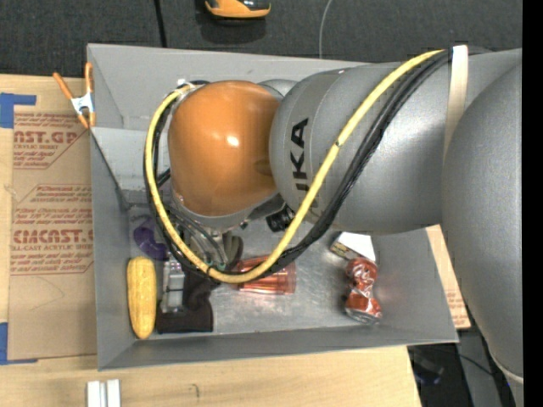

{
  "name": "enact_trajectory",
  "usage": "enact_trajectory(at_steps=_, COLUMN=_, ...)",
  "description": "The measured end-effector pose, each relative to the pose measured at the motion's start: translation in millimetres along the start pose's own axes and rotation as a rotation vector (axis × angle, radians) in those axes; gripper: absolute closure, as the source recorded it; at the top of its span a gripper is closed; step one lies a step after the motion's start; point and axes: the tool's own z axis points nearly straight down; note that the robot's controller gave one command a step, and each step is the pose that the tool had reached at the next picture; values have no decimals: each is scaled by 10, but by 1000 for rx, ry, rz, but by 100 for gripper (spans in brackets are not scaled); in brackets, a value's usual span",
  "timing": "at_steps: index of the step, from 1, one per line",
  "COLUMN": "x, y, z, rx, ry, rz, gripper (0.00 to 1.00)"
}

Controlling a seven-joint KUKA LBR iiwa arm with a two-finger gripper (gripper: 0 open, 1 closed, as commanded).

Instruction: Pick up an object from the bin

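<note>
Yellow in the lower-left corner: a corn-cob-shaped toy (141, 296) lies lengthwise against the left wall of the grey metal bin (288, 316). Just beside it on the right sits a flat black piece (193, 314), close to the near wall. Above the cob a purple thing (151, 241) peeks out, half hidden, its shape hard to make out. Toward the middle of the floor lies an orange-red see-through packet (270, 279). Well apart on the right there's a crushed red can (361, 291), with a white card (355, 246) just above it.

Now the gripper (212, 251): it hangs under the arm's big orange cover (222, 147), low over the left part of the bin. It's between the purple thing and the orange-red packet, and just above the black piece. Cables and the cover hide its working end, so I cannot tell whether it is spread or closed, or whether it touches anything.
</note>
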Motion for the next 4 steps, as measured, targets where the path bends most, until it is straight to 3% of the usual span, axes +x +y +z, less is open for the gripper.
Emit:
enact_trajectory(at_steps=1, x=-21, y=-15, z=-47, rx=-2, ry=-8, rz=3, gripper=0)
enact_trajectory(at_steps=2, x=-55, y=-249, z=430, rx=-2, ry=-12, rz=-89, gripper=0)
enact_trajectory(at_steps=3, x=-267, y=-318, z=1132, rx=0, ry=-13, rz=-310, gripper=0)
enact_trajectory(at_steps=4, x=66, y=-604, z=1567, rx=-1, ry=-9, rz=-601, gripper=100)
